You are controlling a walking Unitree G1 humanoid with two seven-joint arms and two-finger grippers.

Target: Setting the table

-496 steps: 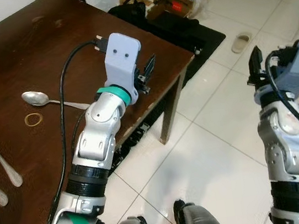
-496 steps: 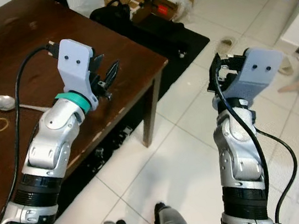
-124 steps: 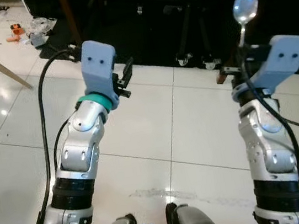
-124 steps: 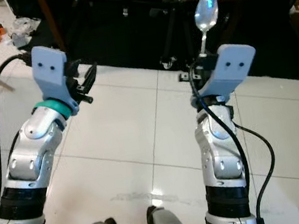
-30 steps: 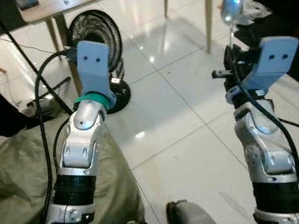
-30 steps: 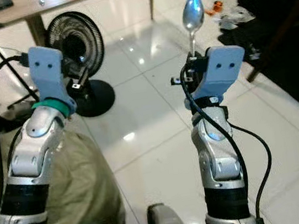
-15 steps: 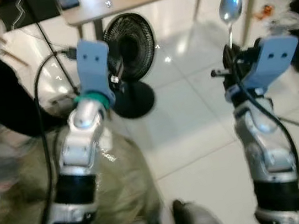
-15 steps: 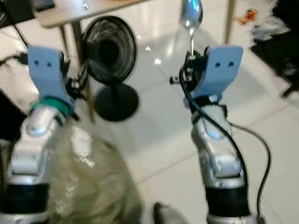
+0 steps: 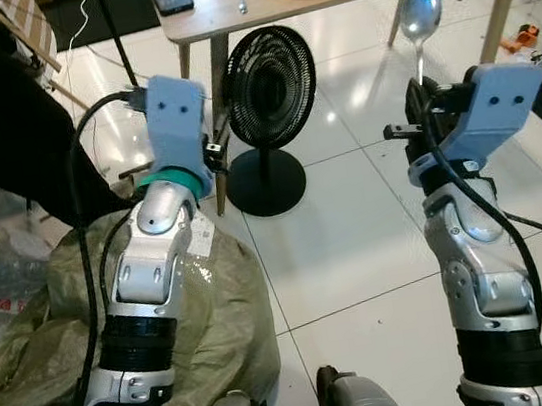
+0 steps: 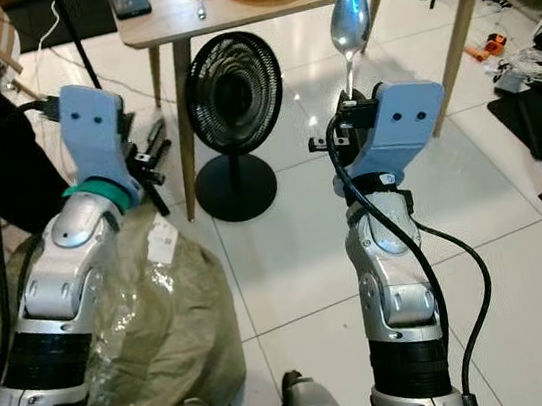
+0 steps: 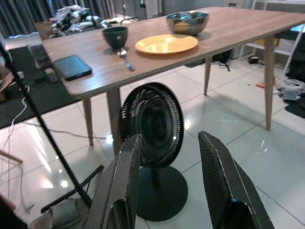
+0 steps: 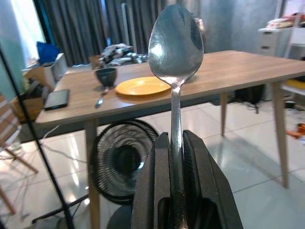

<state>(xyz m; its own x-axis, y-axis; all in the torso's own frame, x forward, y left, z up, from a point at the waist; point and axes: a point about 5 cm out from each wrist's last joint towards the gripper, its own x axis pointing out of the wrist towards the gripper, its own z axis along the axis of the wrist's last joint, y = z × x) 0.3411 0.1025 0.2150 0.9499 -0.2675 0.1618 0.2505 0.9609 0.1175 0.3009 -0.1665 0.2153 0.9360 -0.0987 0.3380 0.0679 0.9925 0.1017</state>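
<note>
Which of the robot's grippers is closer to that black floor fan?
Left. The left gripper hangs open just beside the black floor fan, while the right gripper, clamping the spoon, is farther off on the fan's other side.

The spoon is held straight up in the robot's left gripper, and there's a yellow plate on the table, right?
Not the left. The right gripper holds the spoon straight up, as the right wrist view shows. The yellow plate is on the table.
</note>
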